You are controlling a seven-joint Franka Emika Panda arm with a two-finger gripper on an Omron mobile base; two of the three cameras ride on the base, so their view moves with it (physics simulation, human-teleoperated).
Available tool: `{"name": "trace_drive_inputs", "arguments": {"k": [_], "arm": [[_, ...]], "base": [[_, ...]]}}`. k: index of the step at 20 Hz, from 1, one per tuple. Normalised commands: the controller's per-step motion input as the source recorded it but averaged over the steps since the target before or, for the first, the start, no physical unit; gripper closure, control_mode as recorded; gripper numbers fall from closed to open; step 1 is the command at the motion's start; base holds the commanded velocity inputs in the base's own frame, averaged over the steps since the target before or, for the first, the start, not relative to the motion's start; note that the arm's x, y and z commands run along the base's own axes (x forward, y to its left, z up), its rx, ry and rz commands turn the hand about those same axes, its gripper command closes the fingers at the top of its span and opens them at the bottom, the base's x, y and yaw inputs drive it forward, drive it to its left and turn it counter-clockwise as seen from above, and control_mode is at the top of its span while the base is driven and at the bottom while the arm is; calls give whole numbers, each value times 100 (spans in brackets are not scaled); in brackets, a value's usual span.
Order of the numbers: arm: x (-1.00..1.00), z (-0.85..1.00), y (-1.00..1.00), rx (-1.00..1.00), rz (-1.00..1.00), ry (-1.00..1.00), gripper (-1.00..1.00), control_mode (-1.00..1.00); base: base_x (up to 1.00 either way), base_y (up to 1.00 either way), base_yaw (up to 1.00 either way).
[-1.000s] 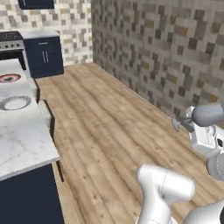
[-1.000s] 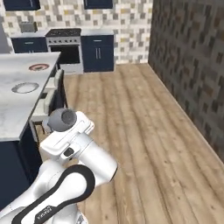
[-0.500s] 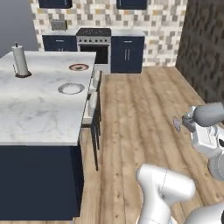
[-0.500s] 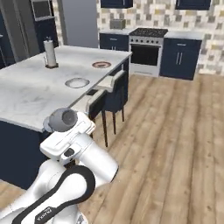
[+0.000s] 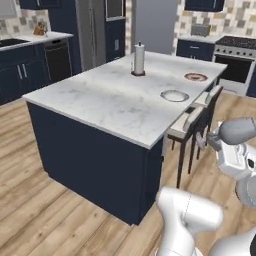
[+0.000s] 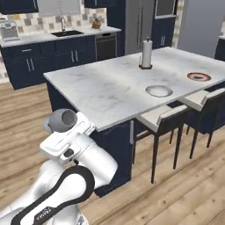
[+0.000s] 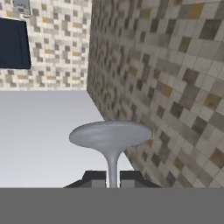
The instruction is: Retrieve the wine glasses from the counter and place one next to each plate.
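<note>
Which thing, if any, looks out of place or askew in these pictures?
Nothing is spilled or broken. One oddity: the clear grey stemmed wine glass is held by its stem in the shut gripper with its round foot pointing away from the hand.

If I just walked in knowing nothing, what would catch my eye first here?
Probably the big marble island with a paper-towel roll standing on it and two plates, a plain white plate and a red-rimmed plate, near the stools. In the hand view, the gripper is shut on the stem of a wine glass.
</note>
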Motion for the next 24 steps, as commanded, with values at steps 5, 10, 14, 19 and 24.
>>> {"name": "trace_drive_inputs", "arguments": {"k": [5,10,14,19,24], "arm": [[0,0,0,0,0,0,100,100],[0,0,0,0,0,0,100,100],[0,0,0,0,0,0,100,100],[0,0,0,0,0,0,100,100],[0,0,0,0,0,0,100,100]], "base": [[0,-100,28],[0,-100,16],[12,-100,21],[28,-100,28],[46,-100,38]]}}
